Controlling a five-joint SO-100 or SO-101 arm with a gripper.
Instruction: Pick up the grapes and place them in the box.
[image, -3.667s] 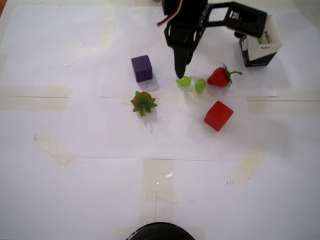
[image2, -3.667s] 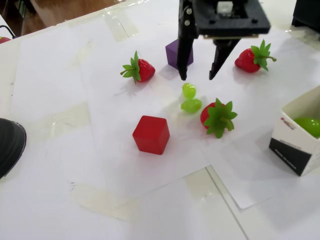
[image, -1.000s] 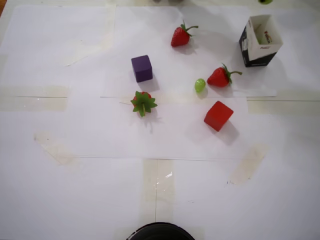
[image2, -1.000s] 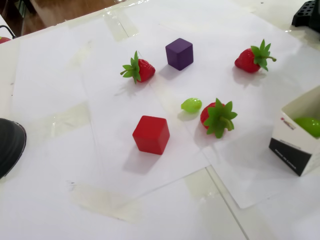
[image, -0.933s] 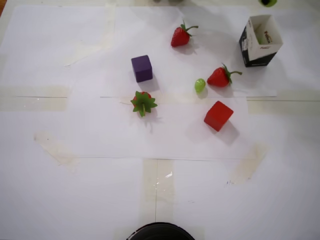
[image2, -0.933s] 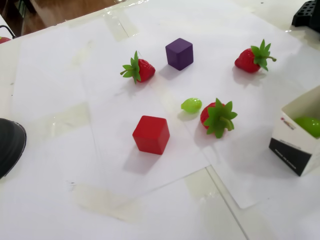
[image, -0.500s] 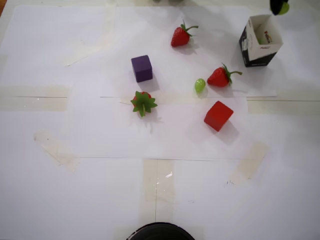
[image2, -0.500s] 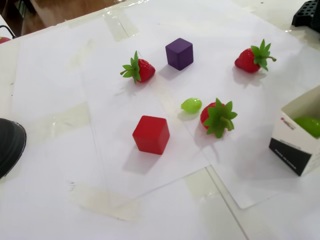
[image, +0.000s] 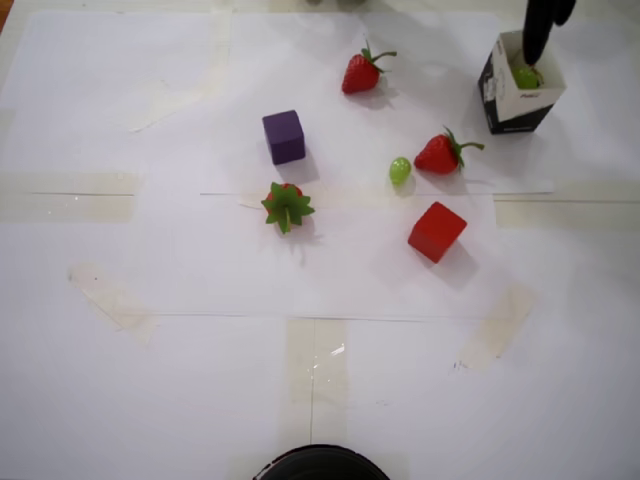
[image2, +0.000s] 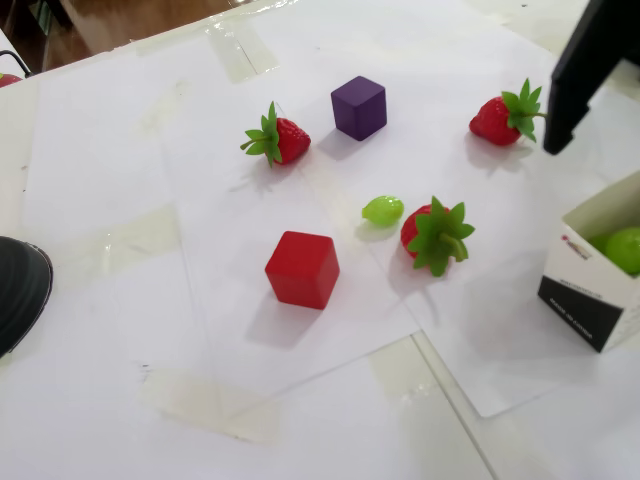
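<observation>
Overhead view: gripper (image: 530, 60) hangs over the box (image: 507, 100) to drop a grape (image: 525, 77); whether it grips is unclear.

Makeshift tabletop: taped white paper (image: 200, 380)

From above I see the gripper (image: 530, 62) reaching in from the top edge, its dark fingers over the open box (image: 503, 88) at upper right, with a green grape (image: 526, 76) at their tip inside the box; I cannot tell how the jaws stand. A second grape (image: 400, 170) lies on the white paper just left of a strawberry (image: 438, 154), apart from the red cube (image: 436, 231) below it. Further left I see a purple cube (image: 284, 136), with another strawberry (image: 287, 205) below it and a third strawberry (image: 359, 73) up near the top.
</observation>
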